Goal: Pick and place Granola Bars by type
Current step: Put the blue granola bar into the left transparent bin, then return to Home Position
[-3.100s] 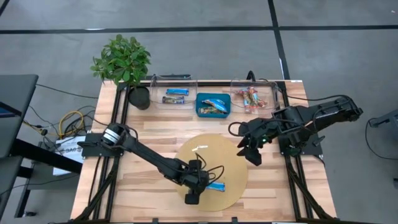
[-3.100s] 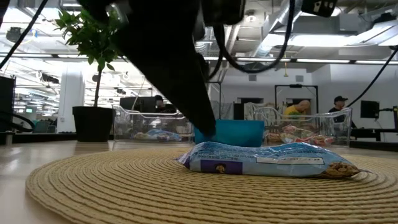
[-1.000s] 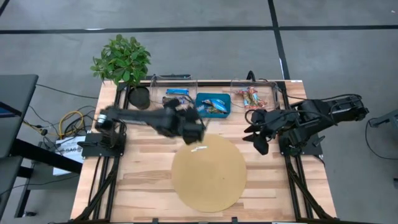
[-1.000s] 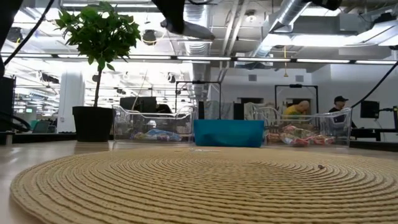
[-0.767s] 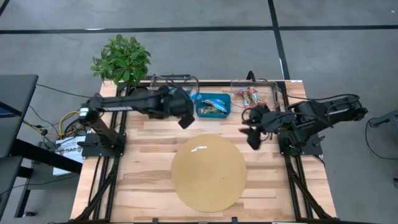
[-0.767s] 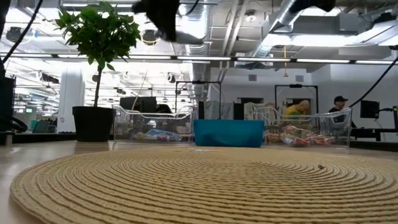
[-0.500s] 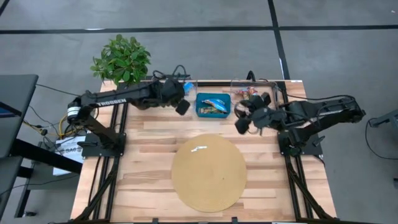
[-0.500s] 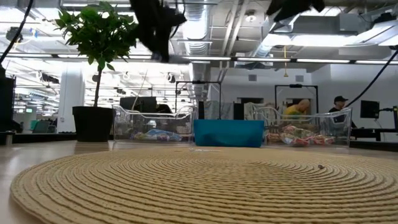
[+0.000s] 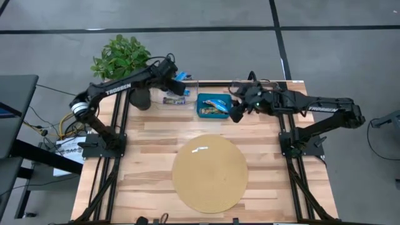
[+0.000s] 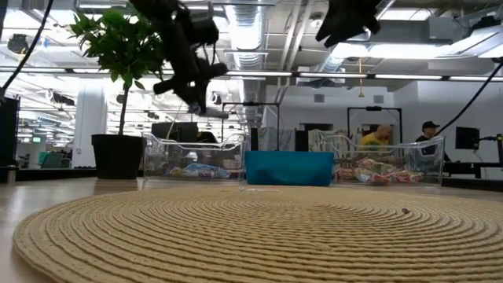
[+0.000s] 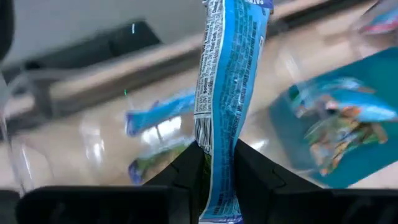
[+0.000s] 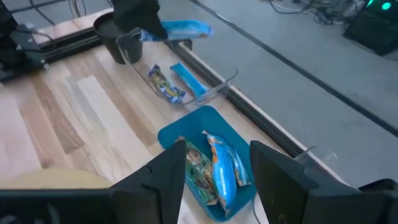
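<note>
Above the clear bin [image 9: 178,94], the left gripper [image 9: 177,82] pinches one blue granola bar [image 11: 228,93] by its end. Both wrist views show two bars [image 12: 176,81] already lying inside. The right gripper [image 9: 237,111] hovers spread beside the teal tray [image 9: 214,113], holding nothing.

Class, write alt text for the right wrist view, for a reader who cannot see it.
The open right gripper hovers over a teal rectangular tray holding shiny-wrapped granola bars. Farther off, the left gripper holds a bright blue granola bar above a clear plastic bin containing one blue bar and one multicoloured bar.
</note>
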Motion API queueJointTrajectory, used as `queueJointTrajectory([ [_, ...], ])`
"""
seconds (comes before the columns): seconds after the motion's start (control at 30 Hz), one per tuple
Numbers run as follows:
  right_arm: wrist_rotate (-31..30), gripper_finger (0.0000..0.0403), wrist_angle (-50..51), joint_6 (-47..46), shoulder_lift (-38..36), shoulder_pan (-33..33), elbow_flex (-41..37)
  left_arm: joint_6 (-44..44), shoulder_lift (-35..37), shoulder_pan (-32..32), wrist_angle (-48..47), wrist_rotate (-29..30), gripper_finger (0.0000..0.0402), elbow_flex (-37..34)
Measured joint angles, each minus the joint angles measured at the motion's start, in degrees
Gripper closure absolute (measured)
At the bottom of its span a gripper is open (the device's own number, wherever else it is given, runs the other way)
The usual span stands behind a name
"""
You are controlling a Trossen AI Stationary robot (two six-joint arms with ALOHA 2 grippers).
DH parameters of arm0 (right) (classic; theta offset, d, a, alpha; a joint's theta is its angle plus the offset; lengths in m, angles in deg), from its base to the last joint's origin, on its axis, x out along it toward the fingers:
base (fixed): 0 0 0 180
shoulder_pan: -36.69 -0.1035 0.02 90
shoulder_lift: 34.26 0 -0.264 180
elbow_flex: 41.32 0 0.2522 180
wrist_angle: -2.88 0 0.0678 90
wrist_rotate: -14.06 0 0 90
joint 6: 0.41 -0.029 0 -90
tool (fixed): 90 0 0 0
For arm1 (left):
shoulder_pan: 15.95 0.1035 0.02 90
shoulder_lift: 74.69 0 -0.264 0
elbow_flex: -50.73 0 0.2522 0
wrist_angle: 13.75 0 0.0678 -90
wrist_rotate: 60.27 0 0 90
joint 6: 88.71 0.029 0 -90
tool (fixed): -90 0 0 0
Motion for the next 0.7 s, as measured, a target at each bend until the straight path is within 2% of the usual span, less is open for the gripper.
queueJointTrajectory([
  [0.17,2.93,0.0234,-0.32,-0.05,-0.18,2.03,0.00,1.00,-1.61,2.57,-0.84,-7.31,0.0335,-0.02],
  [0.3,4.11,0.0234,-0.27,-0.03,-0.22,2.29,0.00,2.41,-1.95,2.20,-0.45,-7.29,0.0318,-0.02],
  [0.6,4.39,0.0234,-0.29,1.46,-0.22,1.98,0.00,4.38,-1.94,0.64,1.20,-5.96,0.0236,0.03],
  [0.7,7.07,0.0234,-0.26,2.25,-0.60,1.24,0.00,4.90,-1.92,-0.85,3.04,-5.64,0.0225,0.06],
])
